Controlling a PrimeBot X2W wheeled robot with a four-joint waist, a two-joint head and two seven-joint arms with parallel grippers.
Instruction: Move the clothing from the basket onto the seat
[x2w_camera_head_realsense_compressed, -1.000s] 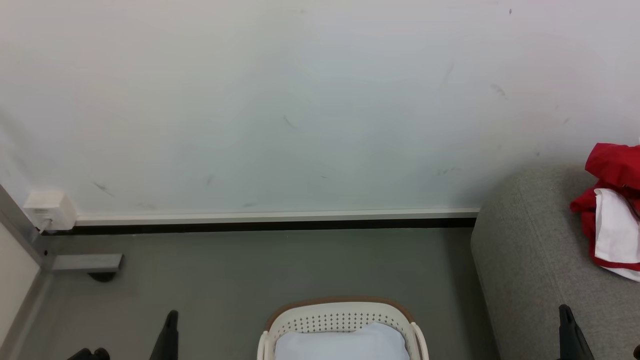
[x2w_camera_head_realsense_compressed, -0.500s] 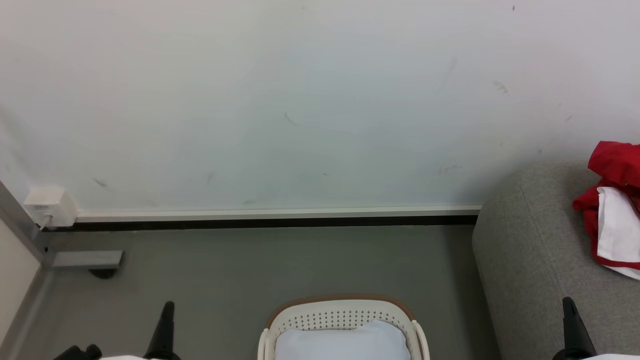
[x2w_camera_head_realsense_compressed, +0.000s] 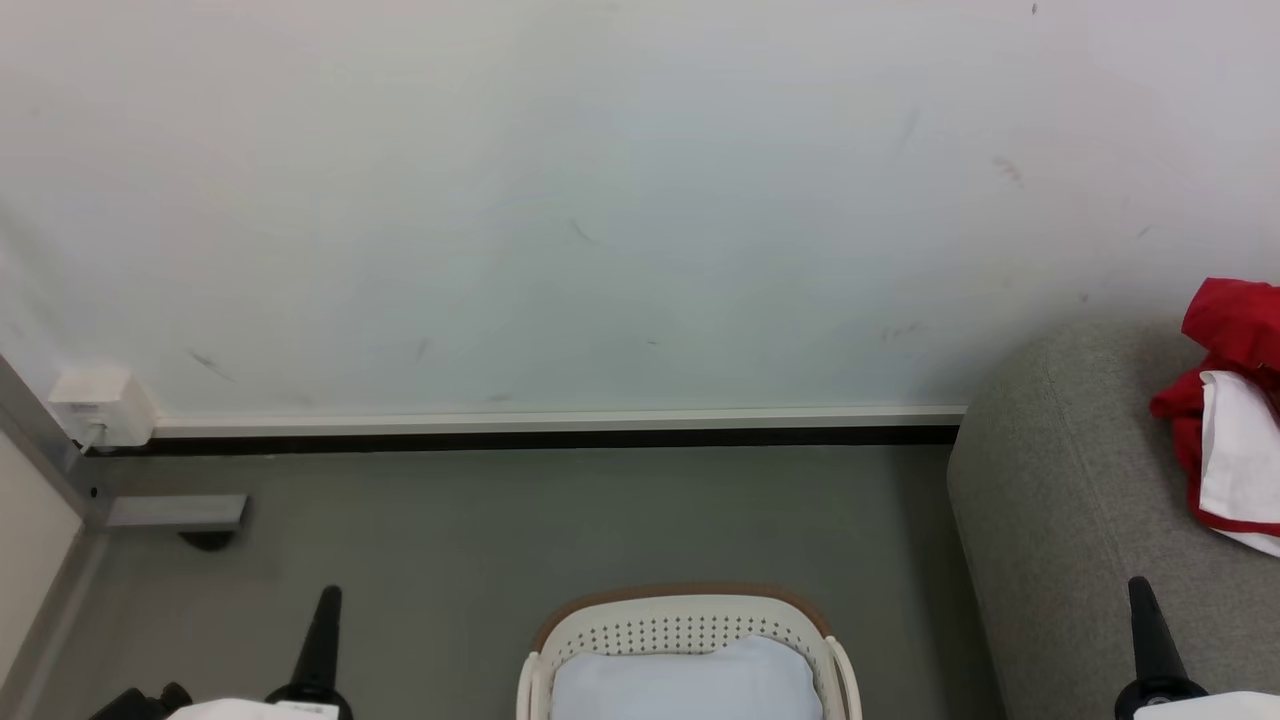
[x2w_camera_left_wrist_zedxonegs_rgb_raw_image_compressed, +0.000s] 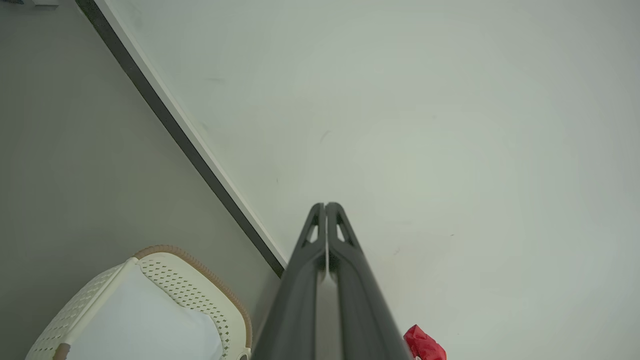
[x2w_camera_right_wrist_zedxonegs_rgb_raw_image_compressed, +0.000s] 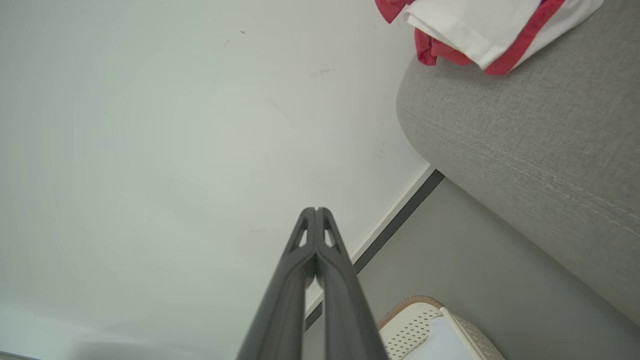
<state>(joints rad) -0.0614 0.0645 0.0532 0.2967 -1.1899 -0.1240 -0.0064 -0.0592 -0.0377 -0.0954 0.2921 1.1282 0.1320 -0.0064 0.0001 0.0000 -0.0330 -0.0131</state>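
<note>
Red and white clothing (x2w_camera_head_realsense_compressed: 1225, 400) (x2w_camera_right_wrist_zedxonegs_rgb_raw_image_compressed: 475, 30) lies in a heap on the grey seat (x2w_camera_head_realsense_compressed: 1050, 500) (x2w_camera_right_wrist_zedxonegs_rgb_raw_image_compressed: 525, 140) at the right edge. The white basket (x2w_camera_head_realsense_compressed: 690, 625) (x2w_camera_left_wrist_zedxonegs_rgb_raw_image_compressed: 195, 290) (x2w_camera_right_wrist_zedxonegs_rgb_raw_image_compressed: 415, 327) with a brown rim stands on the floor at bottom centre, and a pale blue pad (x2w_camera_head_realsense_compressed: 685, 685) lies in it. My left gripper (x2w_camera_head_realsense_compressed: 327, 597) (x2w_camera_left_wrist_zedxonegs_rgb_raw_image_compressed: 325, 206) points up at the lower left, shut and holding nothing. At the lower right, over the seat's front, my right gripper (x2w_camera_head_realsense_compressed: 1137, 587) (x2w_camera_right_wrist_zedxonegs_rgb_raw_image_compressed: 316, 211) is also shut and empty.
A white wall with a dark skirting strip (x2w_camera_head_realsense_compressed: 550, 436) runs behind the grey floor (x2w_camera_head_realsense_compressed: 550, 520). A white socket box (x2w_camera_head_realsense_compressed: 100, 408) and a grey metal frame foot (x2w_camera_head_realsense_compressed: 175, 512) sit at the left corner.
Both grippers have risen a little higher into the head view. The picture has shifted slightly as the camera moved. The clothing and basket stay where they were.
</note>
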